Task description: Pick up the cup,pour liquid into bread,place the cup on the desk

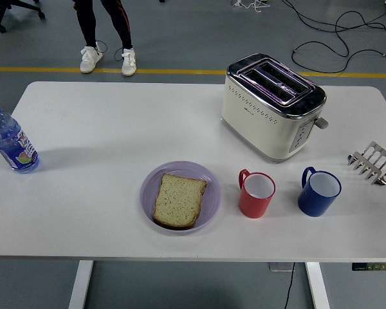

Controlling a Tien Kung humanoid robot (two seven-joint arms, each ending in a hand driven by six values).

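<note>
A slice of bread (179,200) lies on a lilac plate (209,183) near the table's front, at the middle. Just right of the plate stands a red cup (256,195), upright, its handle turned to the back left. A blue cup (319,192) stands further right, also upright with its handle at the back left. Neither robot hand appears in the head view.
A cream toaster (272,106) stands behind the cups. A metal toast rack (373,162) sits at the right edge and a water bottle (11,140) at the left edge. A person's legs (106,35) show on the floor beyond the table.
</note>
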